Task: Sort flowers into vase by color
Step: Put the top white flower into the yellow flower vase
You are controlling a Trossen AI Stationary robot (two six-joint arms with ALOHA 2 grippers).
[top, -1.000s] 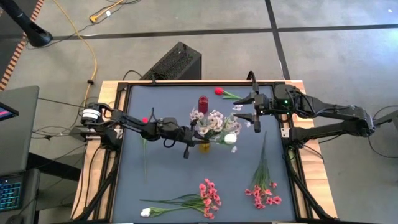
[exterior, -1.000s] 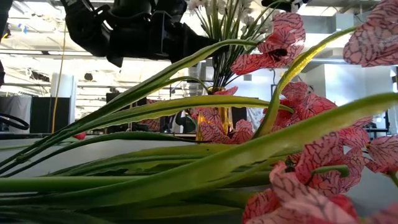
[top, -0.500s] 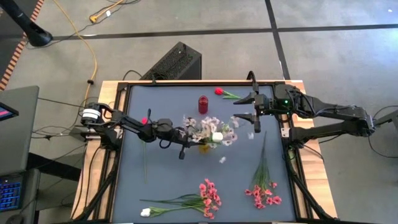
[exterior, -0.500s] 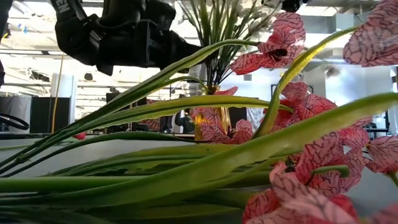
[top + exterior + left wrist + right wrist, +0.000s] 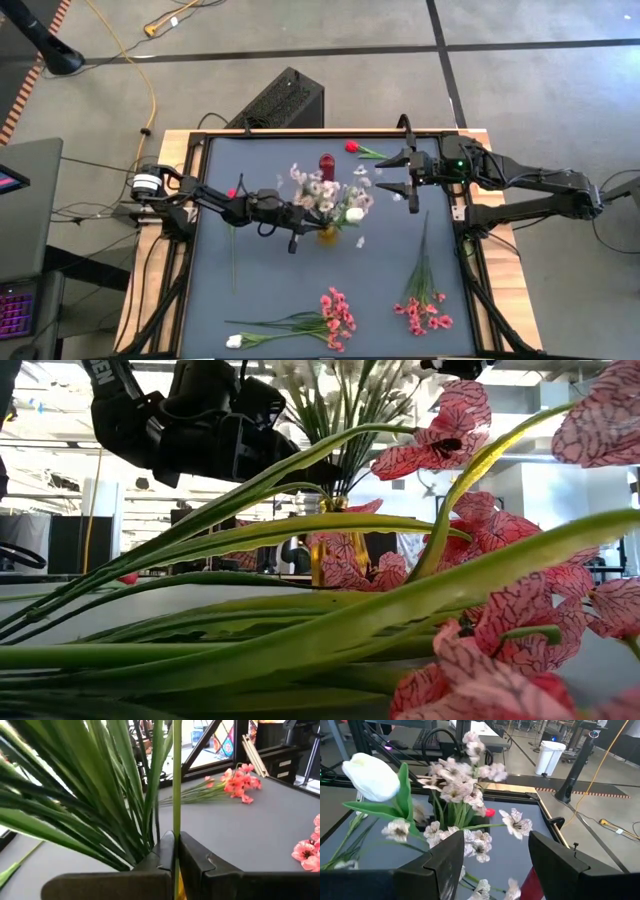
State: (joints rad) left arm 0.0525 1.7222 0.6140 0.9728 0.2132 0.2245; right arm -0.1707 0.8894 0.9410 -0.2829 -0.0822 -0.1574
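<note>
The left hand (image 5: 297,222), at frame centre in the high view, is clamped on a green stem (image 5: 176,795) that runs upright between its fingers, directly over the amber vase (image 5: 328,236). The pale blossoms (image 5: 325,192) spread above that vase. The right hand (image 5: 404,180) hangs farther off at upper right, wide apart and empty, so the left is nearer.

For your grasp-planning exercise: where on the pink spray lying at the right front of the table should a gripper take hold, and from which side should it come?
Grip the pink spray on its thin green stem, roughly midway between the blossoms at the front end and the bare tip pointing toward the right gripper. It lies flat on the table, so come straight down from above, fingers straddling the stem; the blossoms look too loose and bulky to pinch firmly.
</note>
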